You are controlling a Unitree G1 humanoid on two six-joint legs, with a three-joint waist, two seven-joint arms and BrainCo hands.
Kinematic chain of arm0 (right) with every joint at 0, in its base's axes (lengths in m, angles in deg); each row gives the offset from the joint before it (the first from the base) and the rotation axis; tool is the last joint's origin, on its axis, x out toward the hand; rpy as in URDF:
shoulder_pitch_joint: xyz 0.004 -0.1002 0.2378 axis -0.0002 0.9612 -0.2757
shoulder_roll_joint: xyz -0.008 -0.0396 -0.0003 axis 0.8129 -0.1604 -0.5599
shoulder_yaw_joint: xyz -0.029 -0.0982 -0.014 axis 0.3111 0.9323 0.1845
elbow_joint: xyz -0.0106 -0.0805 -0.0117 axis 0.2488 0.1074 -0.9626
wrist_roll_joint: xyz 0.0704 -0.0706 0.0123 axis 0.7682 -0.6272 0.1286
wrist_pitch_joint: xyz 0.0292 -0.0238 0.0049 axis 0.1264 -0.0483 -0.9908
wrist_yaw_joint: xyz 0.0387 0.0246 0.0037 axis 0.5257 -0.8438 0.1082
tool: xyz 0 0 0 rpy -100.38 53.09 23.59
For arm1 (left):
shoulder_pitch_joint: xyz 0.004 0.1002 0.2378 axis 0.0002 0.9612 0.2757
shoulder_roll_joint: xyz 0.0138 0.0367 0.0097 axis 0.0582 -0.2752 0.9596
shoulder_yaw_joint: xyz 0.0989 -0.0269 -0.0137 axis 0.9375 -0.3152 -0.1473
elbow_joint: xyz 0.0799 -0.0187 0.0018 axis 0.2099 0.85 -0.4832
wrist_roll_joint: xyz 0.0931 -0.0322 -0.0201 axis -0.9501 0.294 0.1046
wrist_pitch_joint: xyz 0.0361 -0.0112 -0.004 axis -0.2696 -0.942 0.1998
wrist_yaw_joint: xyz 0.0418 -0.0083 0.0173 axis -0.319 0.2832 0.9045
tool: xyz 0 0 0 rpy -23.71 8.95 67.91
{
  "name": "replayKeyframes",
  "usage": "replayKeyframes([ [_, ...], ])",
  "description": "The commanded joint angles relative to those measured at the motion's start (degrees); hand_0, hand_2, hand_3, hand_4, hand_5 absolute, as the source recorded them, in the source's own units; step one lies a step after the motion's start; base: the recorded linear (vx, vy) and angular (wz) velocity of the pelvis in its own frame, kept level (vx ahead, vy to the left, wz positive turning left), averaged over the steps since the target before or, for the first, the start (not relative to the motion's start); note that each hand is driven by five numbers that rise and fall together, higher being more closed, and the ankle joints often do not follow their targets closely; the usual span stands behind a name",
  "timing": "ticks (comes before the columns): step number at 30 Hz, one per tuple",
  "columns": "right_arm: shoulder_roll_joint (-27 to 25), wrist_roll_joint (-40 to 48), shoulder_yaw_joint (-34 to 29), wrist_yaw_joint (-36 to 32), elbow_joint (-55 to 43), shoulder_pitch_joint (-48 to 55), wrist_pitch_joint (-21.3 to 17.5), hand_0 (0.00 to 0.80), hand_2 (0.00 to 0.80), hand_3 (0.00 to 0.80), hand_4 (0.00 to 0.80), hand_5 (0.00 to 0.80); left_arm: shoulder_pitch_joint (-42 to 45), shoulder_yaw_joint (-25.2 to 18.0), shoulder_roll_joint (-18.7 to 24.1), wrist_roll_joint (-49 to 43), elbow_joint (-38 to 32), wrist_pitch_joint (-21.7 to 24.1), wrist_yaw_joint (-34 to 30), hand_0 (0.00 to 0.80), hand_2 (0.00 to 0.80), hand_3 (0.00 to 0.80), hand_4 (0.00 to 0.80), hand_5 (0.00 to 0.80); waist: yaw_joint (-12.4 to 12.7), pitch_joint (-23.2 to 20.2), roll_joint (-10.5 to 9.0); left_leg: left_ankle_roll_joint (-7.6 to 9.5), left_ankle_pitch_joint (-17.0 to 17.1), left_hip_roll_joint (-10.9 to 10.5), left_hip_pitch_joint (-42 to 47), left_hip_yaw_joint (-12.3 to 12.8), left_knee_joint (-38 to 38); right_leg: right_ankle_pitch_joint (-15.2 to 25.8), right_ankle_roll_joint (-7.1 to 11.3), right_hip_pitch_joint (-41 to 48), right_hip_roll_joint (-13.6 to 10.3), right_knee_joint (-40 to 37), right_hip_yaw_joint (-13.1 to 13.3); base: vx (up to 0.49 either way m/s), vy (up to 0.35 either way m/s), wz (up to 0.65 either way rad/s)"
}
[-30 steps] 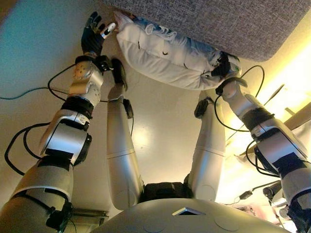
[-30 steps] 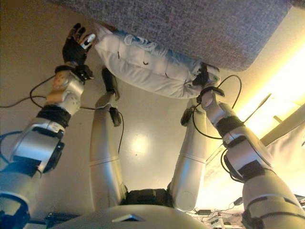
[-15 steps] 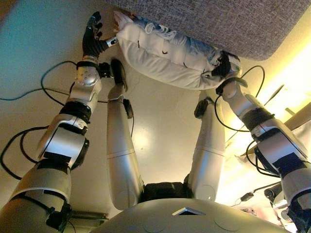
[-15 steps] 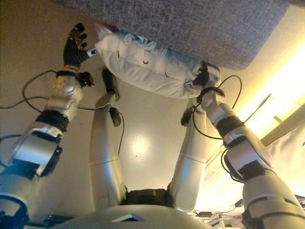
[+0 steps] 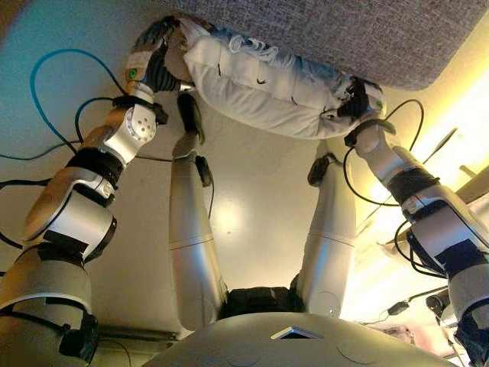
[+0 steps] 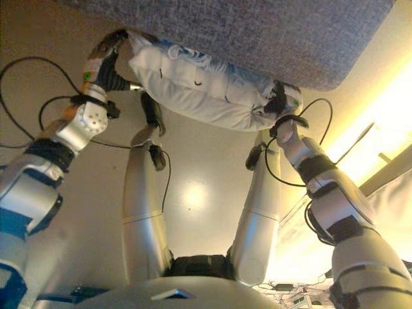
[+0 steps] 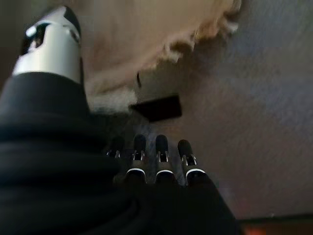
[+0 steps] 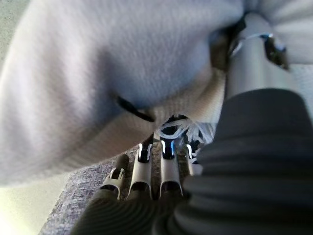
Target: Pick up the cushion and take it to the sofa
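Between your two hands lay the plump white fabric cushion (image 5: 263,88), its long axis running from one hand to the other, pressed against the edge of the grey woven sofa (image 5: 344,34). Your right hand (image 5: 359,99) rested against its end, fingers straight along the cloth. Your left hand (image 5: 153,57) sat at the opposite corner, fingers straight along the sofa fabric, not yet gripping. I judged you needed that left hand closing in.
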Motion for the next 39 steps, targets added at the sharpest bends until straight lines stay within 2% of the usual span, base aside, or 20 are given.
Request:
replayKeyframes([
  [1,-8.2,2.2,-0.5,2.8,0.9,-3.8,1.6,0.0,0.0,0.0,0.0,0.0,-0.8,-1.1,-0.1,-3.1,-0.4,1.8,1.1,0.0,0.0,0.0,0.0,0.0,-1.5,-0.3,4.24,0.56,1.3,1.1,-0.2,0.6,-2.7,0.1,0.25,-0.8,0.4,2.3,0.1,0.0,0.0,0.0],
  [10,-7.1,1.3,-0.8,2.4,1.5,-4.9,2.0,0.0,0.0,0.0,0.0,0.0,-3.2,-0.4,-1.3,-5.5,-0.4,3.1,2.3,0.0,0.0,0.0,0.0,0.0,-1.8,-0.3,3.69,0.59,1.4,1.2,-0.8,0.5,-2.7,0.4,0.43,-1.4,0.7,2.4,0.2,0.0,0.0,0.0],
  [21,-4.9,-0.1,-1.3,2.5,2.6,-6.1,2.1,0.0,0.0,0.0,0.0,0.0,-5.9,3.3,-3.9,-5.6,0.5,2.1,-9.1,0.0,0.0,0.0,0.0,0.0,-2.5,-0.3,3.26,0.72,1.4,1.4,-0.8,0.9,-3.0,1.2,0.89,-1.4,0.7,1.5,0.2,0.0,-0.001,0.0],
  [28,-3.3,-0.6,-1.8,3.0,3.3,-6.4,2.6,0.0,0.0,0.0,0.0,0.0,-5.4,5.1,-6.4,-8.3,0.0,4.2,-11.0,0.0,0.0,0.0,0.0,0.0,-2.5,-0.3,3.0,1.03,1.2,1.8,-1.2,0.9,-3.0,1.8,1.1,-1.6,0.6,1.1,0.1,-0.007,-0.027,-0.04],
  [38,-2.2,-0.6,-3.0,4.0,4.4,-6.1,2.2,0.0,0.0,0.0,0.0,0.0,-5.0,6.9,-7.4,-10.8,-1.8,2.8,-12.6,0.0,0.0,0.0,0.0,0.0,-2.2,-0.3,2.42,1.37,0.8,2.2,-2.0,0.4,-2.1,2.2,1.18,-1.9,0.3,1.4,-0.4,-0.008,-0.034,0.0],
  [39,-2.1,-0.6,-3.3,3.9,4.1,-6.1,2.5,0.0,0.0,0.0,0.0,0.0,-5.2,7.1,-7.4,-11.0,-2.0,2.6,-12.9,0.477,0.477,0.477,0.477,0.477,-2.3,-0.3,2.38,1.36,0.8,2.2,-2.1,0.3,-1.9,2.4,1.23,-2.1,0.3,1.6,-0.4,0.0,0.0,0.0],
])
